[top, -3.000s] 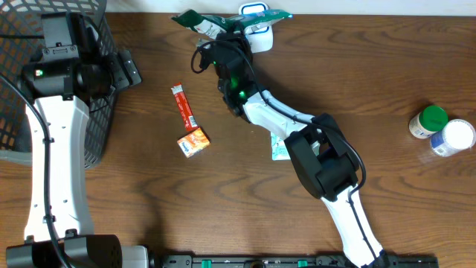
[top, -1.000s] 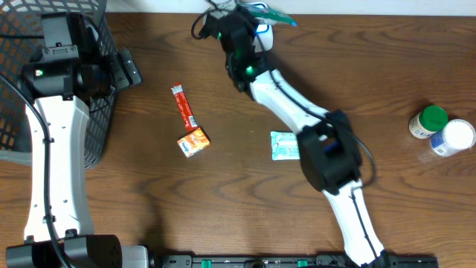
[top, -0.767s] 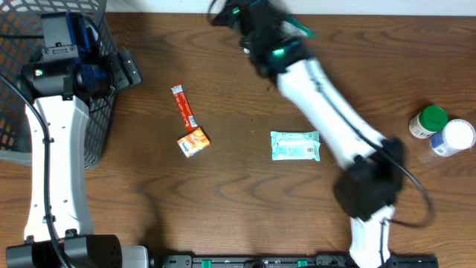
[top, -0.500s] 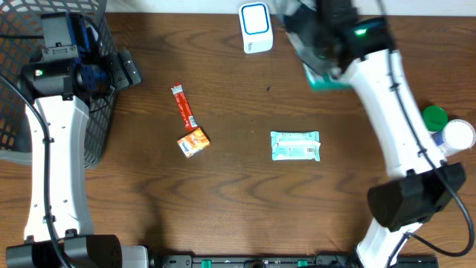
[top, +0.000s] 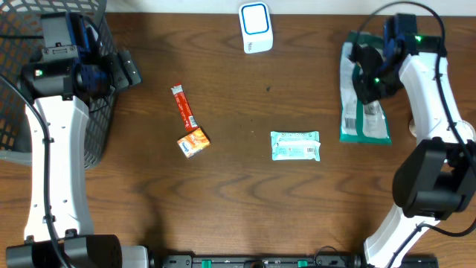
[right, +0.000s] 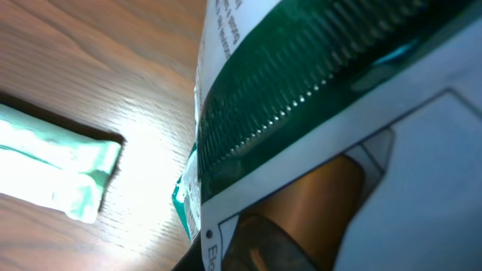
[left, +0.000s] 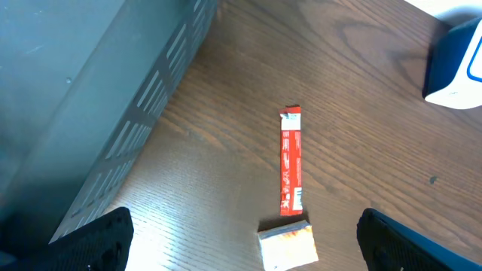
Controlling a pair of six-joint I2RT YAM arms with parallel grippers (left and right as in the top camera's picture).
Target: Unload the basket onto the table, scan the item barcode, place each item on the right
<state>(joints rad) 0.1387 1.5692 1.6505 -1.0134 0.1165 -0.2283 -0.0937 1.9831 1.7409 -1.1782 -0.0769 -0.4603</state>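
Wire basket (top: 95,126), worktop's left edge: contents hidden by the arm. Left hand (left: 252,248) beside it, fingers spread wide, holding nothing. Scanner (top: 255,27) at top centre. Right hand (top: 370,74) pinches the green pouch (top: 358,123), far right.

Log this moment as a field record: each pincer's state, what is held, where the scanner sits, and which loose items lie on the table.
left pincer: open, empty, by the wire basket
right pincer: shut on the green pouch, at the table's right side
scanner: at the far edge of the table, apart from the pouch
loose items: red stick packet, orange box, pale green packet
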